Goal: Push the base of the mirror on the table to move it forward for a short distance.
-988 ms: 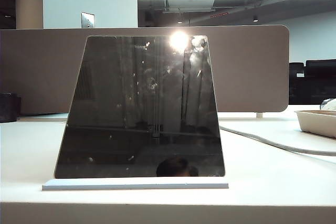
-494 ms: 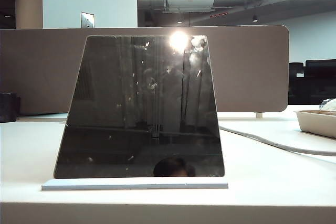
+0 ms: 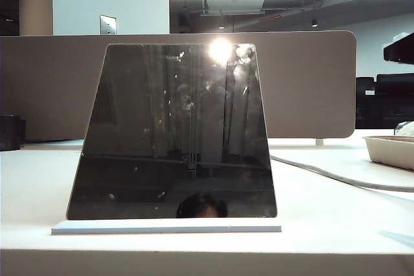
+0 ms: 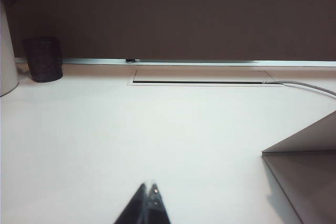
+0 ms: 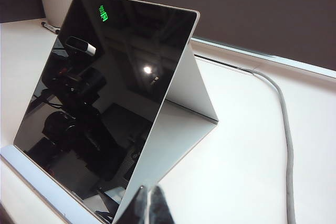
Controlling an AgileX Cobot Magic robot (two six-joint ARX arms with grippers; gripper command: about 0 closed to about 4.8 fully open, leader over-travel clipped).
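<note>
The mirror [image 3: 173, 134], a dark glossy panel tilted back, stands mid-table on its thin white base [image 3: 167, 227] near the front edge of the table [image 3: 336, 218]. In the right wrist view the mirror [image 5: 105, 98] and base [image 5: 39, 178] are seen from the side. My right gripper [image 5: 149, 190] is shut and empty, in the air well off to the right of the panel. A dark bit of that arm [image 3: 400, 47] shows at the exterior view's right edge. My left gripper [image 4: 148, 187] is shut and empty over bare table, with the mirror's rear support [image 4: 307, 182] beside it.
A beige divider [image 3: 310, 88] runs along the back. A grey cable [image 3: 336, 176] trails from behind the mirror to the right. A white tray [image 3: 391, 150] sits at the right edge and a dark cup [image 3: 10, 132] at the left. A cable slot [image 4: 199, 82] lies by the divider.
A dark part of the right arm has come into the exterior view at the upper right, with a faint shadow on the table below. The dark reflection low in the mirror slid left.
</note>
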